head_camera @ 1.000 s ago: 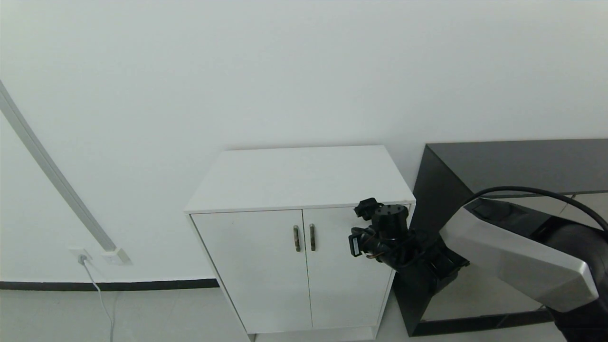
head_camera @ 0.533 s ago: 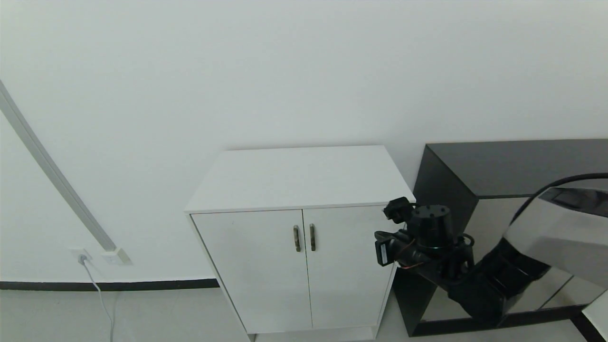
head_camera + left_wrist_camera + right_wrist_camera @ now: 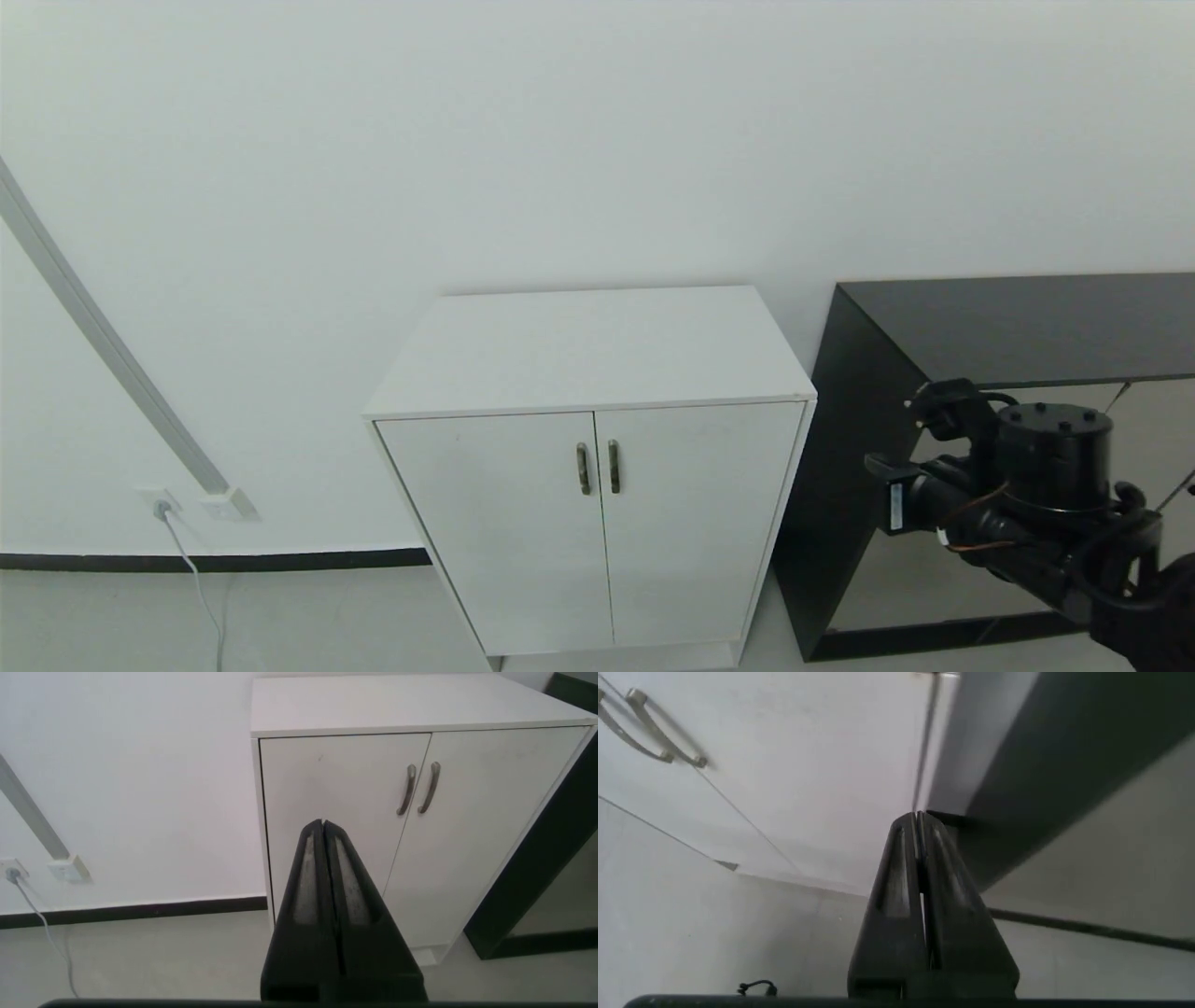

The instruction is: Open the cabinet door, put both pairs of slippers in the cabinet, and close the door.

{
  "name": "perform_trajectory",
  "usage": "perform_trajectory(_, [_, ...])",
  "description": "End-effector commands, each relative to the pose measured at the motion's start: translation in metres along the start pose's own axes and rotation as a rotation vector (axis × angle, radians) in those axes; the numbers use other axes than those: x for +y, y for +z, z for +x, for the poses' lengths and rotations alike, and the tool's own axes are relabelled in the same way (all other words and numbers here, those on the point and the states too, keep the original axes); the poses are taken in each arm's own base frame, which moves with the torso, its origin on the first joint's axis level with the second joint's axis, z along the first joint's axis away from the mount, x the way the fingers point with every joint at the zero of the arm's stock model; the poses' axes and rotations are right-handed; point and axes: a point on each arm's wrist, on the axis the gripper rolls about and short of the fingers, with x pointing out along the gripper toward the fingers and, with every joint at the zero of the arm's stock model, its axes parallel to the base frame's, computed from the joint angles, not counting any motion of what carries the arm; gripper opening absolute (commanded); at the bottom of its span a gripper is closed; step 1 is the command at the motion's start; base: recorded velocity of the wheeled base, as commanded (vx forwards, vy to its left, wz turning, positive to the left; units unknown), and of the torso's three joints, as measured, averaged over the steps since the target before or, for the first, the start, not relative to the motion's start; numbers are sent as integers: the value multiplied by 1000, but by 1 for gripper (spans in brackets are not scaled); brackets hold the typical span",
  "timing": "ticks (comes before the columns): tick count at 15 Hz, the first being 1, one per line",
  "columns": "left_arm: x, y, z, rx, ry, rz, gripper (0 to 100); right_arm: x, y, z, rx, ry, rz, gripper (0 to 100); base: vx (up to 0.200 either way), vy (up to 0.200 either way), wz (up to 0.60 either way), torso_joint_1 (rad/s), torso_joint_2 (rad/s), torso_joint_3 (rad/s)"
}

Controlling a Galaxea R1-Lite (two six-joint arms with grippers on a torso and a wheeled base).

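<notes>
My left gripper (image 3: 323, 833) is pressed shut with nothing in it, facing the white cabinet (image 3: 588, 350) from a little way off. The cabinet's two doors (image 3: 672, 523) are closed, handles (image 3: 597, 467) side by side at the middle. Right of it, beside the black unit (image 3: 1008, 322), my right gripper (image 3: 920, 826) is likewise closed and empty.

- The cabinet (image 3: 588, 350), centre of the frame: white, smooth and matt, like laminated board.
- Its door handles (image 3: 613, 466): brushed metal with a dull sheen.
- The black unit (image 3: 1008, 322), right of the frame: satin top and a matt front (plain light grey).
- The left gripper (image 3: 323, 826) and right gripper (image 3: 918, 817): matt black, seemingly plastic, with greyer inner faces.
- The wall (image 3: 597, 140): matt white.
</notes>
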Motion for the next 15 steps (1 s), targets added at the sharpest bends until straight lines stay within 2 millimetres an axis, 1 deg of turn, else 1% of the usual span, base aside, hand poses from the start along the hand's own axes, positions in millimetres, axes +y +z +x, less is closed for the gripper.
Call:
perform_trajectory(1, [0,0,0,-1,0,0,0,-14,2,-38,-37,-21,15,0,0,0,0,0,0,0])
perform_trajectory(4, [0,0,0,-1,0,0,0,-20,-8,-71,-43,-20,-17,0,0,0,0,0,0,0])
perform_trajectory(5, [0,0,0,-1,0,0,0,-22,-11,-79,-46,-20,-22,0,0,0,0,0,0,0])
perform_trajectory(7, [0,0,0,1,0,0,0,-26,-24,-101,-37,-18,-30,0,0,0,0,0,0,0])
perform_trajectory(8, [0,0,0,-1,0,0,0,-27,-25,-102,-36,-20,-30,0,0,0,0,0,0,0])
perform_trajectory(9, [0,0,0,1,0,0,0,-30,-35,-119,-37,-20,-30,0,0,0,0,0,0,0])
perform_trajectory(12, [0,0,0,-1,0,0,0,-35,-39,-143,-58,-30,-26,0,0,0,0,0,0,0])
perform_trajectory(14, [0,0,0,1,0,0,0,-38,-41,-157,-54,-31,-60,0,0,0,0,0,0,0])
perform_trajectory(15, [0,0,0,1,0,0,0,-40,-43,-171,-54,-29,-81,0,0,0,0,0,0,0])
